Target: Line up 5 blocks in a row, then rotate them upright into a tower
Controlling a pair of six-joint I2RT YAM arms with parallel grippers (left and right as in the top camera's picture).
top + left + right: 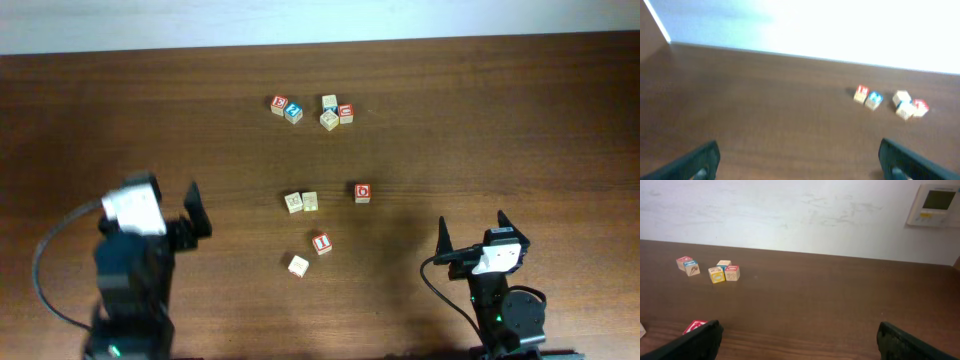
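- Overhead view, left to right: what is recorded?
- At the near left of the table [520,120] is the left gripper [802,165], jaws spread wide with nothing between them. Only one of its fingers [193,208] shows clearly from above. Mid-table lie the five blocks of the task. Two tan blocks [293,202] [310,201] touch side by side. Nearer the arms lies a third tan block [298,265], with a red-framed block [321,242] close to it but apart. A red-topped block [363,192] stands alone to the right. At the near right is the right gripper [471,220], jaws likewise wide and empty.
- Heading and long axis?
- They are cubes, so there is no long axis. The red-topped block sits about square to the table edge. The red-framed block and the third tan block are turned askew. The letters are too small to read, so which way they face cannot be told.
- Hidden or unclear?
- The left wrist view is blurred and shows only the far cluster [874,100], none of the five. In the right wrist view the red-topped block is half hidden behind a finger, a pale corner [641,329] is cut by the left frame edge, and a wall panel [935,205] is cut at the right.
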